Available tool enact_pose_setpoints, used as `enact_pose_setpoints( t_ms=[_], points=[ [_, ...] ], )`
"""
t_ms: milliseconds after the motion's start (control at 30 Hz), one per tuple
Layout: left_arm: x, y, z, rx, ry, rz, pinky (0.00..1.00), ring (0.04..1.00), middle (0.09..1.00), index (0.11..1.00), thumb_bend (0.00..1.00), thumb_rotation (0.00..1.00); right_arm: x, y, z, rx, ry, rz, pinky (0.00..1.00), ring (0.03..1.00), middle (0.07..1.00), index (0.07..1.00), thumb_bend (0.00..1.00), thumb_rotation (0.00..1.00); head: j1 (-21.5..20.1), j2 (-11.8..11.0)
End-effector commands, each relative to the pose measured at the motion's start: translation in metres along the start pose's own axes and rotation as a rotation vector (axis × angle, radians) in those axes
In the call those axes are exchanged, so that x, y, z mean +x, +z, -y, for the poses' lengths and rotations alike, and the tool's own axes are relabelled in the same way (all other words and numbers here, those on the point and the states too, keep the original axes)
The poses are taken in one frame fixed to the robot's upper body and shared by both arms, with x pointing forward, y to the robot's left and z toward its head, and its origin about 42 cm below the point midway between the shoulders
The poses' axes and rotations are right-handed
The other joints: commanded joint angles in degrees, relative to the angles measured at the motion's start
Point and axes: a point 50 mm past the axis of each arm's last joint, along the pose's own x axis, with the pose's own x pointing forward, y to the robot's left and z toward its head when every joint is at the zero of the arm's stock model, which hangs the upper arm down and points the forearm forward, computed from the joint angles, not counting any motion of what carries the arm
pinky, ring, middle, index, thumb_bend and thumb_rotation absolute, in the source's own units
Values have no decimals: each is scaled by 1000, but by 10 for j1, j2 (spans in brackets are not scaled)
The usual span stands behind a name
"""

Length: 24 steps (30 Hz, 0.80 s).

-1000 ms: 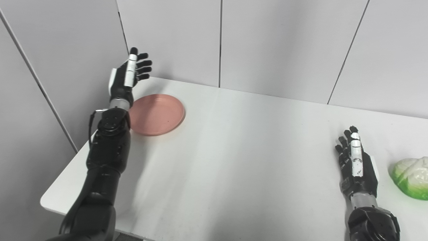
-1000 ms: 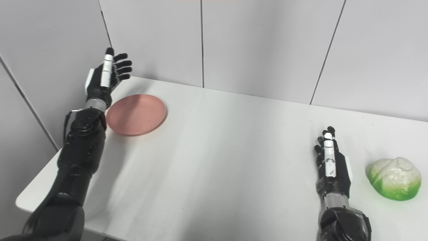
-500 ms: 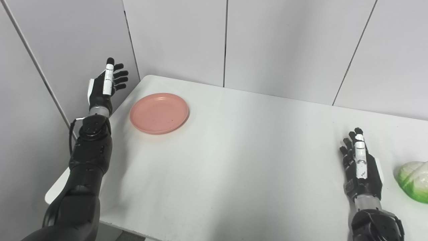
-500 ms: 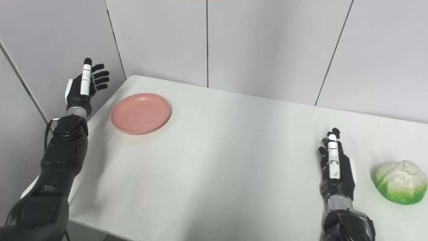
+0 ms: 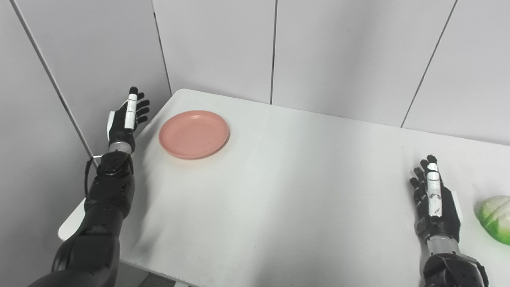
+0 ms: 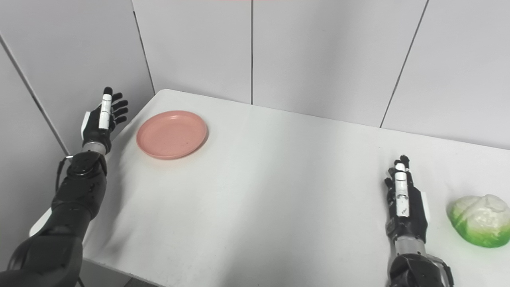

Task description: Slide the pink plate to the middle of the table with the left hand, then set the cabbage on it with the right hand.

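Observation:
A round pink plate [image 5: 194,134] lies flat near the far left corner of the white table [image 5: 279,191]. My left hand [image 5: 125,119] is open, fingers spread and pointing up, just off the table's left edge and a short way left of the plate, not touching it. A green and white cabbage [image 6: 480,220] rests at the right side of the table. My right hand [image 6: 404,207] is open on edge beside the cabbage, to its left, with a gap between them.
Grey wall panels [image 5: 275,52] stand close behind the table and along its left side, right by my left hand. Bare white tabletop stretches between the plate and the cabbage.
My left hand has dropped and drawn back to the left, from above the plate's far left rim to off the table edge. The camera has shifted a little. Plate and cabbage lie where they were.

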Motion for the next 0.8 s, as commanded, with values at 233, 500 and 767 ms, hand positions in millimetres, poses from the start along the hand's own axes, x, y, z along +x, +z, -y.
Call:
enact_pose_setpoints(
  t_ms=[233,500,767],
  points=[
    [7,17,13,-38,-18,63,873,846,832,815,825,1000,-4,4,0,-5,-10,13,1000,1000,1000,1000,644,887,0,3],
    [4,8,31,-66,-52,44,928,859,837,818,824,1000,-4,5,-1,-14,-13,14,1000,1000,1000,1000,663,893,-3,6],
    [1,-2,49,-53,-91,31,919,868,838,826,856,1000,-4,5,-1,-12,-14,16,1000,999,1000,1000,655,885,-2,7]
  ],
)
